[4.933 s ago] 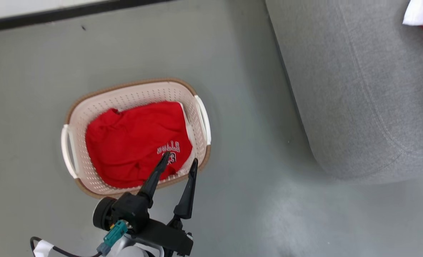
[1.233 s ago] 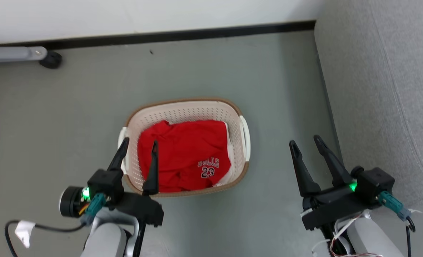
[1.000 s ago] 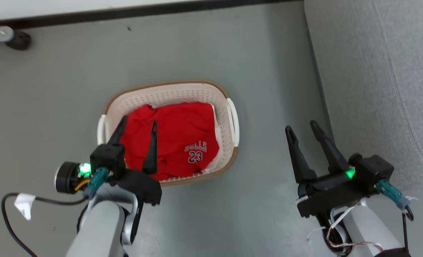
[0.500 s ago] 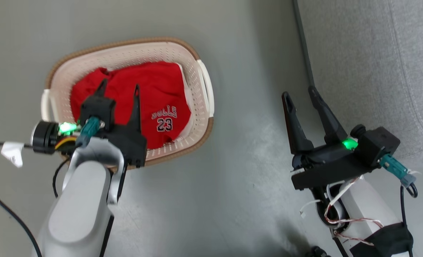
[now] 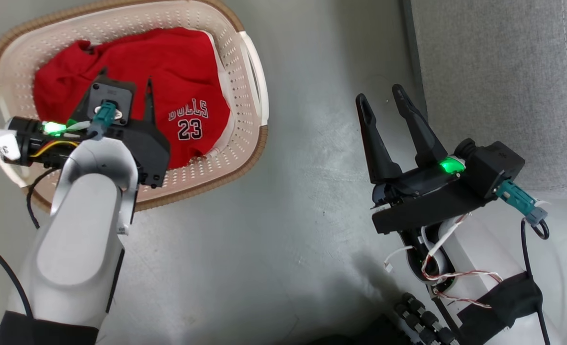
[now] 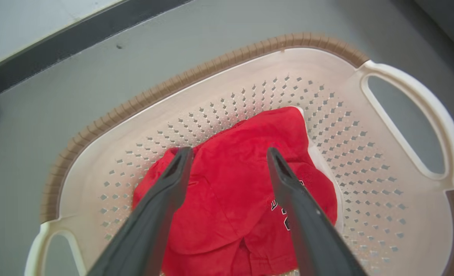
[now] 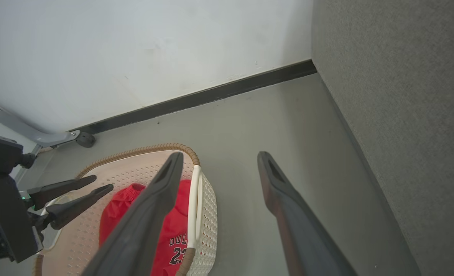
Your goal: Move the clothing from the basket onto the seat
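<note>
Clothing (image 5: pixel 178 72) lies bunched in the basket (image 5: pixel 247 57), left of the seat (image 5: pixel 494 72). Over the last several seconds I've bent lower and carried my left gripper (image 6: pixel 229 153) in from the near rim to above the red cloth, fingers spread wide, holding nothing. My right gripper (image 5: pixel 380 94) waits beside the seat, equally wide and empty. A grasp looks next.

The grey floor (image 5: pixel 302 225) carries the basket (image 5: pixel 238 120). The seat (image 5: pixel 494 86) stands on it too, a strip of bare floor between them.
</note>
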